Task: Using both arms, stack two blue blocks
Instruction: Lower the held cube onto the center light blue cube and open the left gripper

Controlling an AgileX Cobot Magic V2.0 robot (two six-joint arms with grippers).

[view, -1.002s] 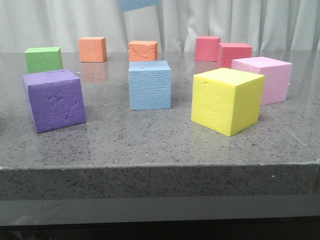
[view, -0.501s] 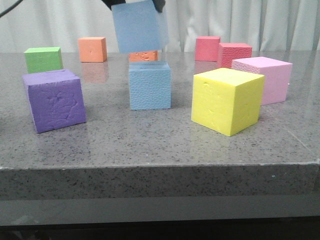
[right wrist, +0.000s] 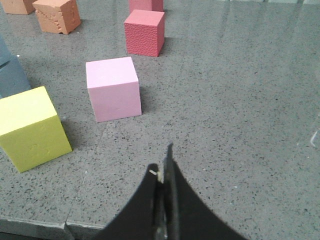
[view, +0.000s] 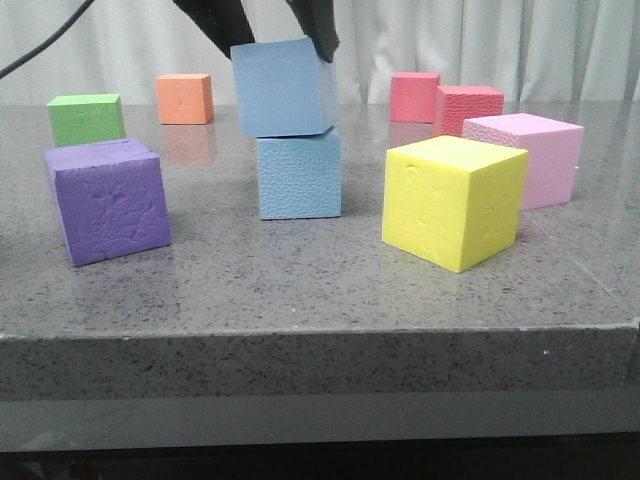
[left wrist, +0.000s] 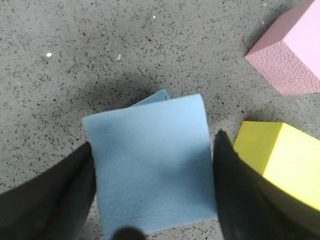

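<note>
My left gripper (view: 272, 30) is opening around a smooth sky-blue block (view: 284, 88), which is tilted, resting on or just above the pebbled blue block (view: 299, 178) at the table's middle. In the left wrist view the smooth block (left wrist: 150, 165) fills the space between my fingers (left wrist: 55, 195), and a corner of the lower blue block (left wrist: 152, 99) peeks out beyond it. My right gripper (right wrist: 162, 162) is shut and empty, above bare table near the front edge; it does not show in the front view.
A purple cube (view: 107, 200) stands front left and a yellow cube (view: 453, 200) front right, with a pink cube (view: 530, 155) behind it. Green (view: 87, 118), orange (view: 185, 98) and two red cubes (view: 468, 105) stand along the back. The table's front edge (view: 320, 335) is near.
My left gripper has come down from above with the smooth blue block, from out of view at the top to the top of the pebbled blue block.
</note>
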